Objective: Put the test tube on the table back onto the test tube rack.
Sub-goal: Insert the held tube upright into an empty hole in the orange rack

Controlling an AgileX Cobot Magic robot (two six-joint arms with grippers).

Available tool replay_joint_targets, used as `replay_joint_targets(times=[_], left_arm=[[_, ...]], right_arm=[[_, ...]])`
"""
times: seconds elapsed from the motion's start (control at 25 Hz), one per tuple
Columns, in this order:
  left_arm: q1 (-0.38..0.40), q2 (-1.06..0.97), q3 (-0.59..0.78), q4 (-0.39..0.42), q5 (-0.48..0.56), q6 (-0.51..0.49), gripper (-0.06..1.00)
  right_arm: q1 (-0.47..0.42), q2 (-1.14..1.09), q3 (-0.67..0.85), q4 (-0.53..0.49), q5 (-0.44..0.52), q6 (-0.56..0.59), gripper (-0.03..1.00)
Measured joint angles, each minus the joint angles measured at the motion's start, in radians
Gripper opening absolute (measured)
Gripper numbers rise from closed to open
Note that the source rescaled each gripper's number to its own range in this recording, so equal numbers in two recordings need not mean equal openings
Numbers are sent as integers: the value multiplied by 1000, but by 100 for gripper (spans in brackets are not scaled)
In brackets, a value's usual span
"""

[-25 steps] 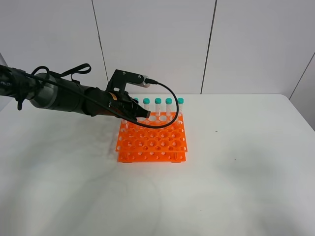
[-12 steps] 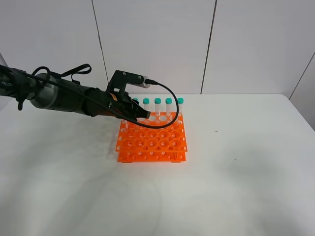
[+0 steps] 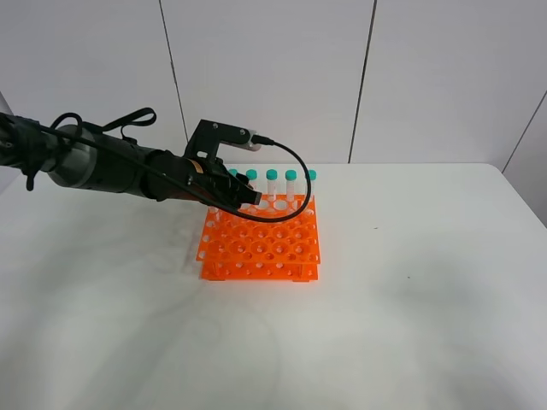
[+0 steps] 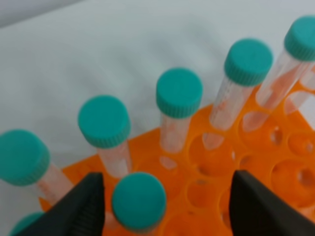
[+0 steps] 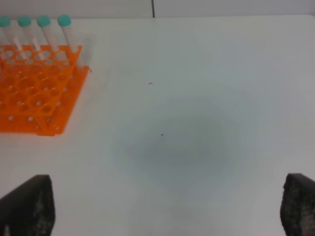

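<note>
White table [image 3: 427, 325] carries the orange test tube rack [image 3: 261, 243], which has slid slightly toward your left arm's side since a second ago, a sign that the left gripper [image 4: 165, 206] nudged it. Its jaws stand apart. Between them, nearer one finger, the test tube [image 4: 138, 201] stands in a hole just in front of the capped back row, apparently released. Judge the task nearly done: withdraw without dragging the rack. Your right gripper [image 5: 167, 209], jaws also apart, frames bare tabletop.
</note>
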Motion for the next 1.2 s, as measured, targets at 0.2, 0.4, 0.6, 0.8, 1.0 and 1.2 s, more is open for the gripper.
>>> replay_joint_targets(times=[0.2, 0.4, 0.6, 0.8, 1.0, 1.2], left_arm=[[0, -27, 0, 0, 3, 0, 47], [0, -103, 0, 0, 33, 2, 55], [6, -178, 0, 0, 54, 22, 90], [40, -228, 0, 1, 160, 47, 99], [98, -272, -10, 1, 329, -8, 99], [198, -273, -53, 0, 603, -71, 100]], right_arm=[[0, 0, 0, 0, 0, 0, 100], [0, 0, 0, 0, 0, 0, 100], [0, 0, 0, 0, 0, 0, 100], [0, 0, 0, 0, 0, 0, 100], [0, 0, 0, 0, 0, 0, 100], [0, 0, 0, 0, 0, 0, 100]])
